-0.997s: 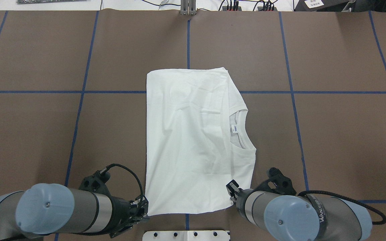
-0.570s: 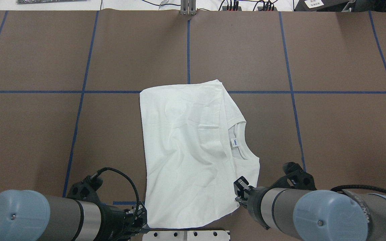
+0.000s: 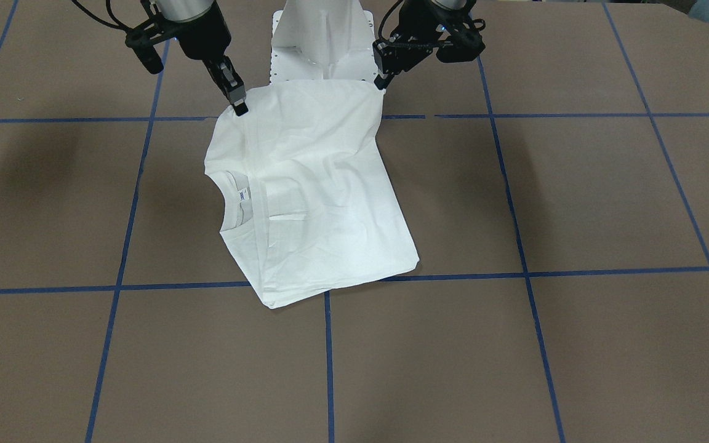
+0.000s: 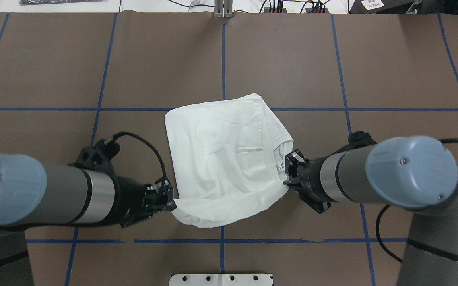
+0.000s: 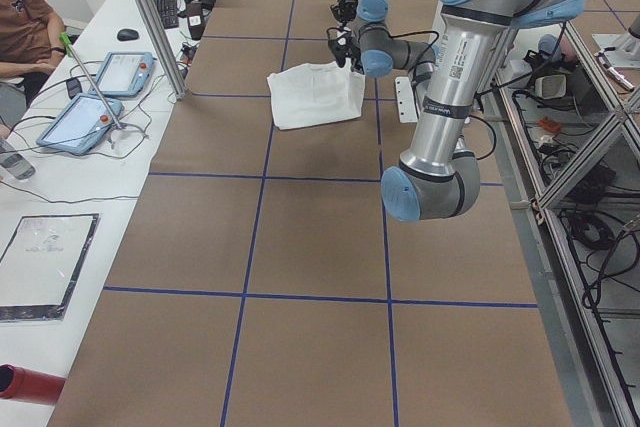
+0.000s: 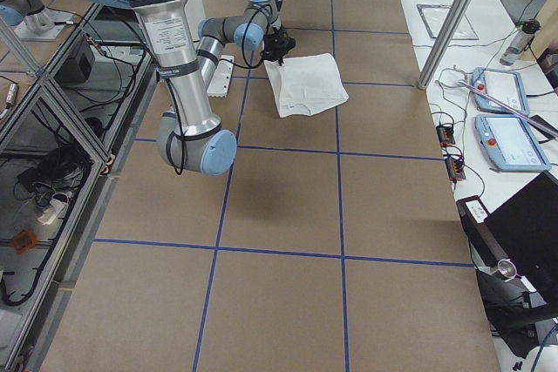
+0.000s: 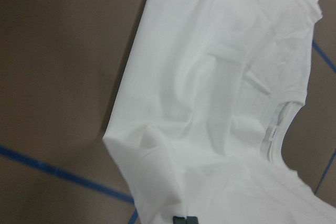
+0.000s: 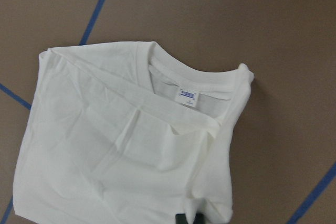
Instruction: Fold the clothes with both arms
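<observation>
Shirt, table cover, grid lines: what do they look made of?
T-shirt: thin, soft, matte white knit, likely cotton; it creases and sags between its lifted corners.
Table cover: matte brown sheet, maybe paper or felt; no glare.
Grid lines: probably blue tape; small breaks show.

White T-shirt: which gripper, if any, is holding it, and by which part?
Both. The left gripper pinches the T-shirt at its robot-side corner away from the collar; the right gripper pinches the robot-side corner beside the collar.

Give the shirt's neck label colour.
White with blue print. Neck label on the T-shirt shows best in the right wrist view.
</observation>
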You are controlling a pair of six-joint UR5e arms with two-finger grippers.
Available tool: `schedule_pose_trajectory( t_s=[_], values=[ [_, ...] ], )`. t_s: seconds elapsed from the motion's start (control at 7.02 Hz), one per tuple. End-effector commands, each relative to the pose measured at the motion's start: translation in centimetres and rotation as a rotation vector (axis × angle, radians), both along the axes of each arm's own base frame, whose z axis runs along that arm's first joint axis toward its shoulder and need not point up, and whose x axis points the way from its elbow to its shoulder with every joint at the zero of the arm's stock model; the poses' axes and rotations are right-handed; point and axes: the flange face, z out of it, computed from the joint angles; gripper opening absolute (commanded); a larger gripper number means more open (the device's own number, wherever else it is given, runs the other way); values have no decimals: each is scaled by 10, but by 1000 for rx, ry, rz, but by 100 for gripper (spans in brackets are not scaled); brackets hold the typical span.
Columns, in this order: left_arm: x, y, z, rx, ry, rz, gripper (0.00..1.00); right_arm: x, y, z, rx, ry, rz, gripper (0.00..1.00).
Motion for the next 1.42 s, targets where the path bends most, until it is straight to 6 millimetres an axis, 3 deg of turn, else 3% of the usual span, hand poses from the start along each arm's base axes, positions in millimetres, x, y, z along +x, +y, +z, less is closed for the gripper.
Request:
schedule_pose_trajectory(
  t_s=[0.0, 0.14, 0.43, 0.57, 0.71, 0.85, 1.0, 1.14, 1.28],
  values=[
    [10, -76, 19, 94, -98, -23, 0, -17, -102, 1, 24, 51, -24, 0],
    [28, -99, 30, 96, -117, -30, 0, -34, -135, 4, 37, 60, -42, 0],
    [46, -139, 69, 110, -107, -63, 0, -80, -197, 9, 56, 97, -63, 0],
    [53, -170, 88, 130, -143, -71, 0, -87, -227, 17, 92, 122, -88, 0],
    [49, -206, 118, 218, -199, -56, 61, -109, -268, 36, 101, 102, -126, 99],
    [15, -245, 140, 300, -227, -86, 87, -99, -295, 50, 196, 98, -154, 100],
    [0, -259, 147, 315, -243, -97, 87, -62, -319, 46, 279, 101, -199, 100],
    [-1, -260, 146, 315, -241, -96, 87, -25, -337, 58, 288, 76, -243, 100],
    [-5, -260, 145, 318, -235, -93, 87, -15, -341, 71, 312, 94, -260, 100]
  ],
)
